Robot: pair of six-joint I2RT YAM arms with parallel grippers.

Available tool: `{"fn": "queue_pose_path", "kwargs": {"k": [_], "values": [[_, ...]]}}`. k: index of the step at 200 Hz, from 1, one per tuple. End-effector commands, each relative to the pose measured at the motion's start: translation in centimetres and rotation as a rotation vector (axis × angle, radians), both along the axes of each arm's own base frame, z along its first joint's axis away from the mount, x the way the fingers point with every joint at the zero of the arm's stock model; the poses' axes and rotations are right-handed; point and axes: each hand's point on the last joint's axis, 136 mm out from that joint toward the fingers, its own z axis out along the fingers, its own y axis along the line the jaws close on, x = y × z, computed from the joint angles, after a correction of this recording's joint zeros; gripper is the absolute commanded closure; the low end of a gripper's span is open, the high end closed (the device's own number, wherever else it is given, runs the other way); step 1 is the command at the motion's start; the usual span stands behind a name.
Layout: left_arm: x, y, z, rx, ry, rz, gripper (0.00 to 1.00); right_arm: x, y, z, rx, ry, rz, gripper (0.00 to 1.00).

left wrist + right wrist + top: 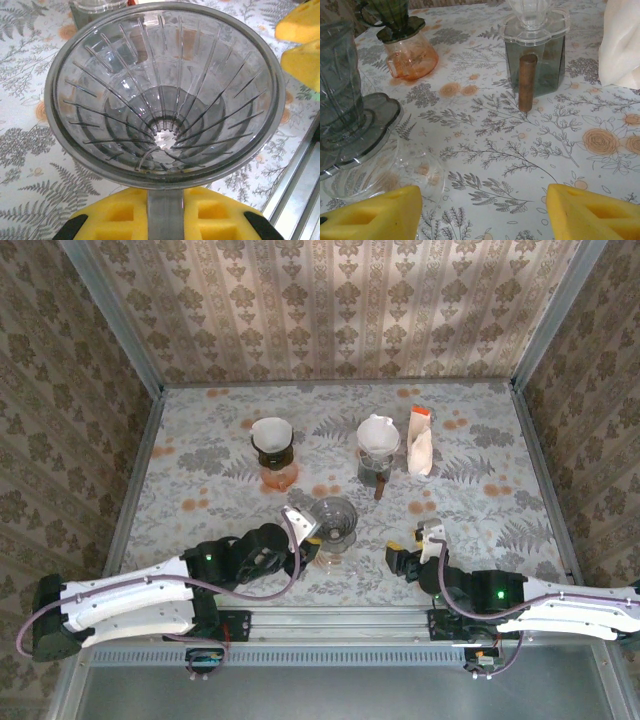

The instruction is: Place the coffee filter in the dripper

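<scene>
The clear ribbed dripper (333,518) stands at the front middle of the table on a glass server (385,172). Its cone (165,90) is empty. My left gripper (305,530) is shut on the dripper's grey handle (165,215), with a yellow pad on either side of it (165,212). A cream paper coffee filter (420,445) stands upright at the back right with an orange piece on top, and its edge (620,45) is seen in the right wrist view. My right gripper (408,555) hovers open over bare table (480,210), right of the dripper (340,100).
A dripper lined with white paper (272,435) sits on an orange glass server (410,57) at the back left. Another lined dripper (378,435) rests on a grey stand with a brown handle (527,82). Metal rails edge the table (330,615).
</scene>
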Motion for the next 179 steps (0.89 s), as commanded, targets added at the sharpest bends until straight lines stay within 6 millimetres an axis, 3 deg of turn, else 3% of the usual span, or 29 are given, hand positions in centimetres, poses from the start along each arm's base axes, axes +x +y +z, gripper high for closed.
{"fn": "queue_pose_path", "kwargs": {"k": [1,103,179], "values": [[0.4,-1.0,2.2,-0.098,-0.042,0.009,1.00,0.2,-0.8,0.9,0.008,-0.013,-0.032,0.32],[-0.8,-0.4,0.1,-0.078,-0.011,-0.014,1.00,0.1,-1.1,0.8,0.006,-0.013,-0.033,0.32],[-1.1,-0.1,-0.3,-0.053,-0.008,-0.020,1.00,0.1,-1.2,0.6,0.004,-0.011,-0.035,0.32]]}}
